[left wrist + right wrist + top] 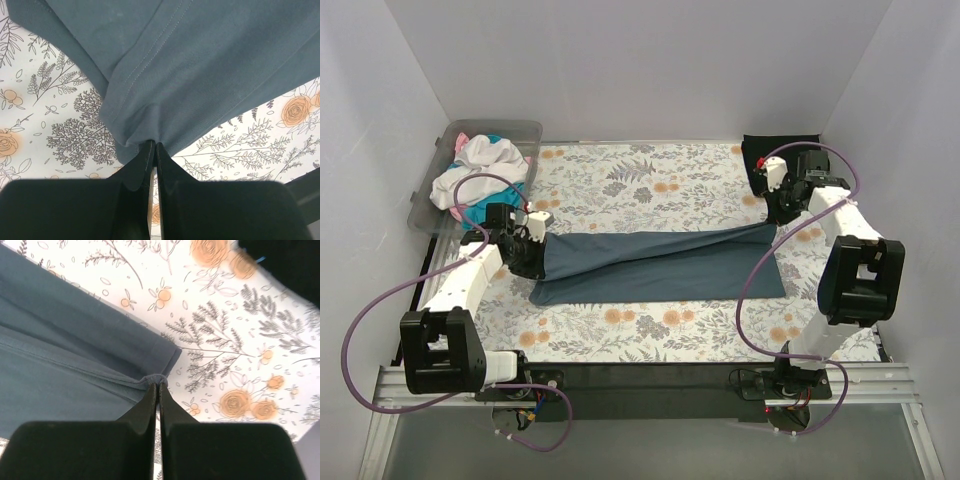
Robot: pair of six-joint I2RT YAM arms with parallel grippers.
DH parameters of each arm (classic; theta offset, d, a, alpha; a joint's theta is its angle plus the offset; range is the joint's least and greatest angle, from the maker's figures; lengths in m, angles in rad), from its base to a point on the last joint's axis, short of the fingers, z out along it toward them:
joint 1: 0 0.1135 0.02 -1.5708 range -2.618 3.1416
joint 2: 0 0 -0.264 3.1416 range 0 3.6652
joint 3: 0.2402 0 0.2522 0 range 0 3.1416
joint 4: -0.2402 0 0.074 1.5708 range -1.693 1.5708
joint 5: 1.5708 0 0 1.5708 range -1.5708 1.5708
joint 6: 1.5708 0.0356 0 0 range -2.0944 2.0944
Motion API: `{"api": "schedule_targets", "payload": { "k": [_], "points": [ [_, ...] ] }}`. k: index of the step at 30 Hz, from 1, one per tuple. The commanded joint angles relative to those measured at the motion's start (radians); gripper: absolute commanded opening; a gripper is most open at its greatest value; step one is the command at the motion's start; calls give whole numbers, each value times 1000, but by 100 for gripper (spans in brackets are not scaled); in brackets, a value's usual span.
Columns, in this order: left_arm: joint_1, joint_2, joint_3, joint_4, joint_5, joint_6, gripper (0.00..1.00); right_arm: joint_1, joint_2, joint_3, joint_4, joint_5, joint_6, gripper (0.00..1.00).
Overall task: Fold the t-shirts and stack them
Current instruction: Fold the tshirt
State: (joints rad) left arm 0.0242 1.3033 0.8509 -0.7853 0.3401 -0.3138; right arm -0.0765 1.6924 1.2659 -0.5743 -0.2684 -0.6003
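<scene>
Jaws: left gripper (154, 145), right gripper (159, 382) each pinch one slate shirt (660, 262) end.
Axis: left edge to right edge (folded lengthwise).

no text, labels, brand names, numbers or signs can be read in any of the three views.

slate blue-grey t-shirt (660, 265), white table cloth (620, 185) with grey-and-orange floral print
</scene>
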Motion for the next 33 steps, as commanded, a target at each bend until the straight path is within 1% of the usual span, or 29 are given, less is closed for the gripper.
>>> {"api": "schedule_targets", "payload": {
  "k": [1,6,7,12,13,14,15,16,17,18,21,22,24,25,28,32,33],
  "points": [
    [6,-21,34,-18,-1,5,0,-6,-7,46,-16,18,-32,1],
    [6,-44,8,-20,-18,18,0,-6,-56,-51,-16,20,-65,1],
    [6,-50,5,-26,-16,22,0,-6,-63,-90,-16,21,-72,1],
    [6,-58,-4,-54,-9,74,0,-6,-94,-166,-12,46,-111,1],
    [6,-56,-1,-83,-1,87,0,-6,-100,-172,-12,47,-118,5],
    [5,-59,3,-100,13,102,2,-6,-115,-178,-13,47,-119,23],
    [8,-65,16,-121,46,132,18,-6,-126,-178,-15,40,-122,33],
    [8,-90,22,-141,62,136,27,-6,-138,-177,-16,34,-127,46],
    [6,-102,30,-150,79,140,30,-6,-161,-169,-21,23,-128,54],
    [8,-111,46,-158,94,145,34,-6,-172,-159,-30,2,-125,54],
    [10,-110,77,-161,128,122,39,-3,-192,-108,-64,-43,-99,54],
    [8,-84,98,-157,140,107,40,4,-188,-99,-76,-58,-86,51],
    [10,-53,117,-144,152,94,41,26,-168,-77,-101,-81,-67,45],
    [8,-23,131,-128,155,87,40,53,-157,-77,-107,-80,-61,39],
    [11,39,155,-101,155,68,40,75,-109,-94,-104,-68,-50,32],
    [8,108,209,-86,177,58,41,75,-18,-94,-99,-60,-42,29],
    [10,120,218,-83,192,48,41,75,-7,-89,-99,-78,-32,29]
  ]
}}
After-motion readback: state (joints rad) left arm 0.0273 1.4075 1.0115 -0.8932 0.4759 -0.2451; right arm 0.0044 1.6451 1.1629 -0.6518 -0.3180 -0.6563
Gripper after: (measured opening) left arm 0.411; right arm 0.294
